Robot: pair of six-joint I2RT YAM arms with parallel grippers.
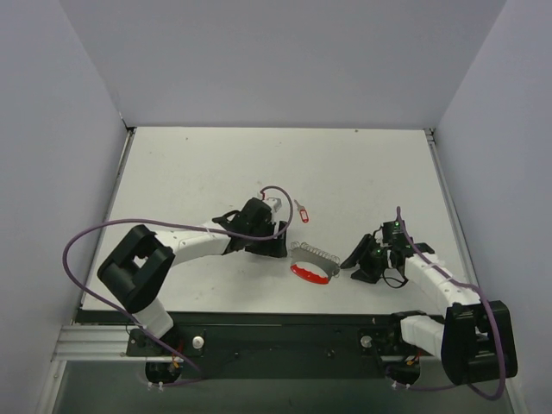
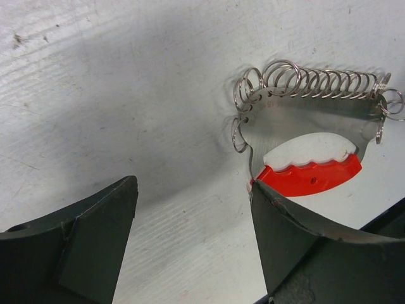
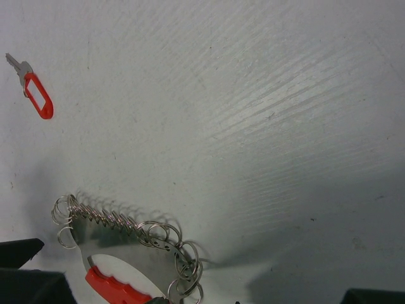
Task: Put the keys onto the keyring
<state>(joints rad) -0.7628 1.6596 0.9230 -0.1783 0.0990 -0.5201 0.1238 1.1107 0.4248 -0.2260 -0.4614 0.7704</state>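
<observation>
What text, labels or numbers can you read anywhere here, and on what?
No readable text in any view.
keyring, metal plate: faint marks near the small rings, too blurred to read.
key, red head: too small to tell whether anything is written on it.

Nothing can be read in any view. The key (image 3: 30, 82) carries a red tag with a pale window, too small to show any writing. The keyring (image 2: 310, 177) has a hand hole along its red grip, and no letters or numbers show on it or on the metal plate above it.
</observation>
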